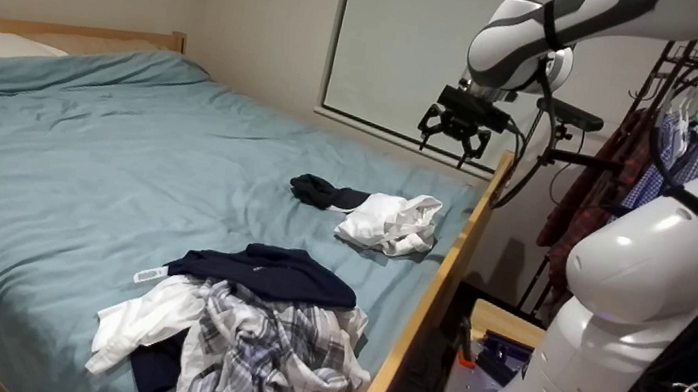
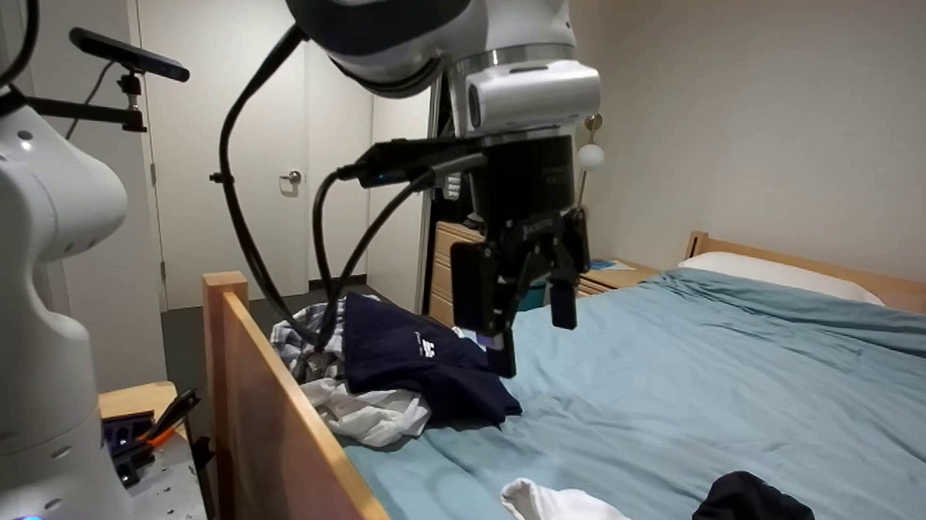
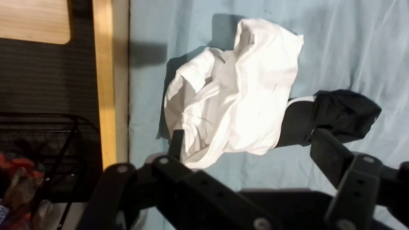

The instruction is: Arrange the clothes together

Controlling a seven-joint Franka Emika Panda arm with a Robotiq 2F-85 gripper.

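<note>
In an exterior view the gripper (image 1: 443,155), jaws apart, hangs right of centre, probably at the reaching step, and next should descend to pinch the white cloth (image 1: 383,223), near mid-frame, for the pile (image 1: 261,342), bottom centre.

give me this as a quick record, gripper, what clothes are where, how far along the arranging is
surface: blue-green bed cover
group a: navy garment, plaid garment and white fabric, bunched together
group b: crumpled white garment and black garment, touching; whether joined, cannot tell
gripper: open, holding nothing, raised over the cover
arranging: unfinished, the two groups lie apart
background: dark red hanging clothes
</note>
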